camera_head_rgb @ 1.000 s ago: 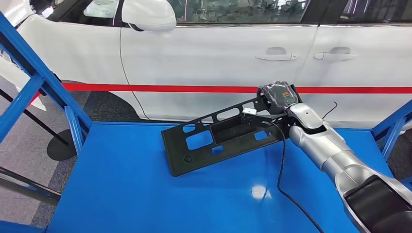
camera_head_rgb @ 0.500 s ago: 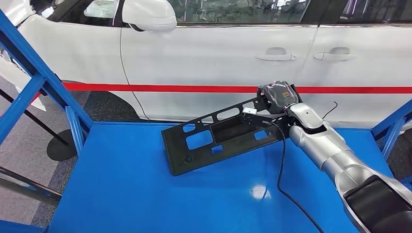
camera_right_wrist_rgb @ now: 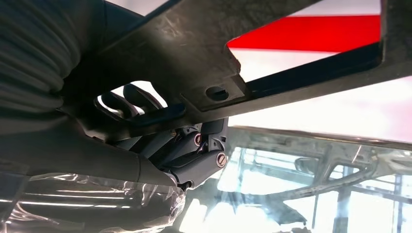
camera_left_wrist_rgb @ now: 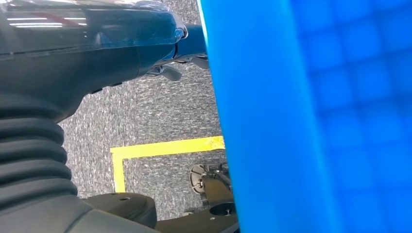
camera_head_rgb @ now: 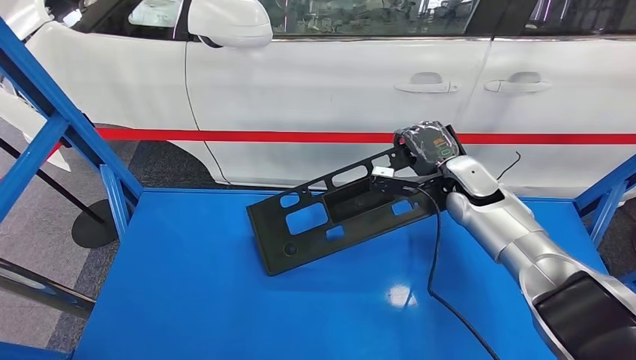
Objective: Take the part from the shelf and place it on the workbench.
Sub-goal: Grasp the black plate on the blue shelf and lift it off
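Part (camera_head_rgb: 337,217): black slotted bracket, near end resting on blue counter (camera_head_rgb: 210,300), far end raised, gripped by right hand (camera_head_rgb: 427,146); left hand's (camera_left_wrist_rgb: 73,53) finger state cannot be told.

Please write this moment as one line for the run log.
right hand: grips black part at far end | part: near end on blue workbench, far end raised | release: not yet

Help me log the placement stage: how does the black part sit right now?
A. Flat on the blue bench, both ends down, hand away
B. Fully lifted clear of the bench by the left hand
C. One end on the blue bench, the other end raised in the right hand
C: the black part rests its near end on the blue workbench, while the right hand grips its raised far end.
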Available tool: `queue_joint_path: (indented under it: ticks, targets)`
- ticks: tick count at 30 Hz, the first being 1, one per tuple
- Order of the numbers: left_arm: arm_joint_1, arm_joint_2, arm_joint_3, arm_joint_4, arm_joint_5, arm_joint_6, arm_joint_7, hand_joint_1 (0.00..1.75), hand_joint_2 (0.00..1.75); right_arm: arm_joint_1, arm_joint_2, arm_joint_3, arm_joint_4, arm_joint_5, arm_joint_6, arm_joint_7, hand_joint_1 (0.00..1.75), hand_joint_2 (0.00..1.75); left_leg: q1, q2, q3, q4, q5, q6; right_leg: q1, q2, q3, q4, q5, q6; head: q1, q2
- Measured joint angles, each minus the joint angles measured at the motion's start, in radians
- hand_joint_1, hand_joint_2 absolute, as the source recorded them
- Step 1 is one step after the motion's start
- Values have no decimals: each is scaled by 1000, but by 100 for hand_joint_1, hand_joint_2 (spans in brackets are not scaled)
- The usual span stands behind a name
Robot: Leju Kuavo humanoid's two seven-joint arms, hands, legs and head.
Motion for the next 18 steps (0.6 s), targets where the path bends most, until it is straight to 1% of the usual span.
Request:
queue_joint_path:
  ticks: [5,9,13,18]
  targets:
    - [3,0,2,0,5,3,0,0,175,-49,-40,0,-43,5,72,-5,175,175,0,0,0,0,0,0,0,0,0,0,0,0,0,0]
    - [6,0,14,0,24,3,1,0,175,-82,-70,1,-67,-5,107,-10,175,175,-1,0,-1,0,0,0,-1,0,0,0,0,0,0,0]
    - [6,0,26,0,27,11,12,0,175,-103,-77,13,-68,-26,106,-19,175,175,0,0,0,0,0,0,-2,1,-1,0,0,0,0,0]
    - [6,0,27,0,14,6,7,0,175,-109,-77,29,-59,-43,67,-22,175,175,0,0,0,0,0,0,-2,1,-1,0,0,0,0,0]
